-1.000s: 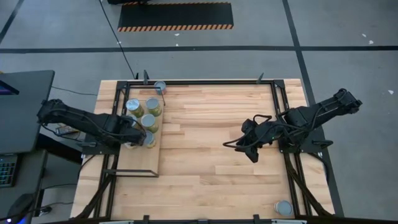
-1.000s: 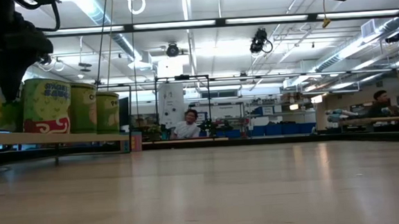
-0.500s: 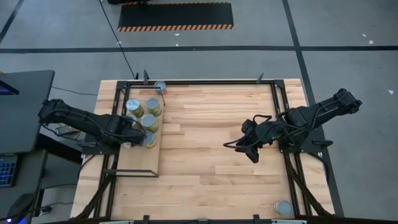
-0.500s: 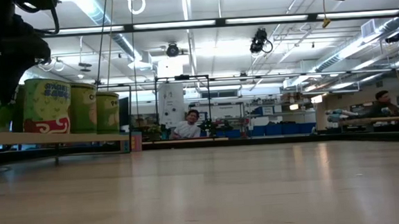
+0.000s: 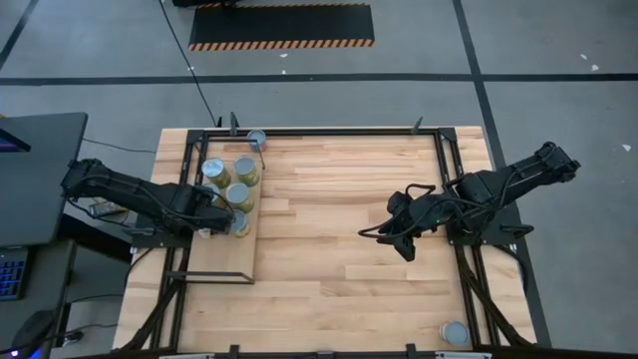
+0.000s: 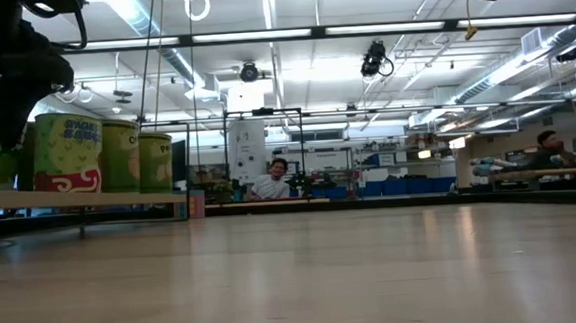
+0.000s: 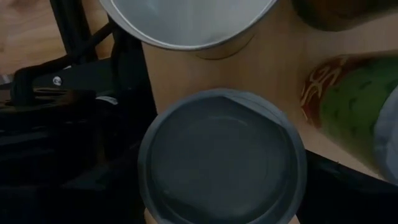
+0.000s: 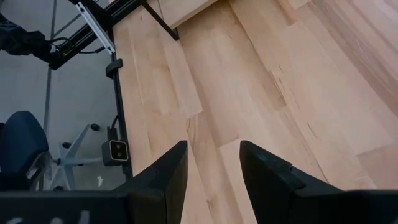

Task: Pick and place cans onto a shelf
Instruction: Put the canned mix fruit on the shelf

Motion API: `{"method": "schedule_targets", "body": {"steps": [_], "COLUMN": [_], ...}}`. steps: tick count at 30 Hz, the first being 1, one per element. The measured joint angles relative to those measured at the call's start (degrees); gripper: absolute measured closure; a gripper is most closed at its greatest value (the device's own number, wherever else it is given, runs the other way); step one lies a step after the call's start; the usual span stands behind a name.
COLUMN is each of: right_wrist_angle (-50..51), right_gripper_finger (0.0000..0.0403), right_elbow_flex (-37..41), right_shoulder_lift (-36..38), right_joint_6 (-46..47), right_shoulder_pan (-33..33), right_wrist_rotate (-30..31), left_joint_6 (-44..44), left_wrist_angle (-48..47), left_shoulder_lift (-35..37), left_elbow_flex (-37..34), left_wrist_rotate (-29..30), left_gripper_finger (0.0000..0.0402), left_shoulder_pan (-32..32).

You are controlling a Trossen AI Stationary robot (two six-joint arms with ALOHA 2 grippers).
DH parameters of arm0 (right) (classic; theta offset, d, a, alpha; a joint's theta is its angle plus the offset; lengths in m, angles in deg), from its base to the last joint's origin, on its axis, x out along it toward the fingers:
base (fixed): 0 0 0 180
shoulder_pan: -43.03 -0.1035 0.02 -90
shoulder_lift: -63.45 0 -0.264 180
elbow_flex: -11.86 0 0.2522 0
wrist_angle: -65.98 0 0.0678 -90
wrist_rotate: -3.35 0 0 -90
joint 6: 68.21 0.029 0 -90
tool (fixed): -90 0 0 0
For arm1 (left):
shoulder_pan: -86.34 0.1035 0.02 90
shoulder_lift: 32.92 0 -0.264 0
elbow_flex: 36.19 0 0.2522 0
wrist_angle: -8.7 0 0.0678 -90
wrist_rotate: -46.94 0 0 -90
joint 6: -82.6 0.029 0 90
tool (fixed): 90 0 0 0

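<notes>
The shelf [image 5: 223,257] is a pale board with a black frame at the table's left. Several cans [image 5: 238,194] stand upright on it in a cluster; in the low view they form a row [image 6: 67,153] with green and yellow labels. My left gripper [image 5: 211,221] points straight down over one more can [image 7: 221,155] at the cluster's near left, which stands on the shelf [image 7: 283,56]. That can's grey top shows at the lower middle of the left wrist view. My right gripper [image 8: 213,163] hangs open above bare tabletop right of centre [image 5: 404,242], with nothing between its fingers.
One can [image 5: 257,138] stands at the table's far edge by the frame's corner. Another [image 5: 456,332] stands near the front right corner. Black frame rails [image 5: 447,170] run along the table's sides. Bare planks [image 5: 319,229] lie between the two arms.
</notes>
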Motion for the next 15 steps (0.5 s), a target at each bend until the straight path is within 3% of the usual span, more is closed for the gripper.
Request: {"method": "schedule_targets", "body": {"steps": [15], "right_wrist_angle": [0.0], "right_gripper_finger": [0.0249], "right_elbow_flex": [0.0], "right_shoulder_lift": [0.0], "right_joint_6": [-0.2], "right_shoulder_pan": [0.0], "right_wrist_rotate": [0.0], "left_joint_6": [1.5], "left_wrist_angle": [1.0], "left_shoulder_lift": [0.0], "left_elbow_flex": [0.0], "left_wrist_rotate": [2.7], "left_gripper_finger": [0.0092], "left_shoulder_pan": [0.0]}}
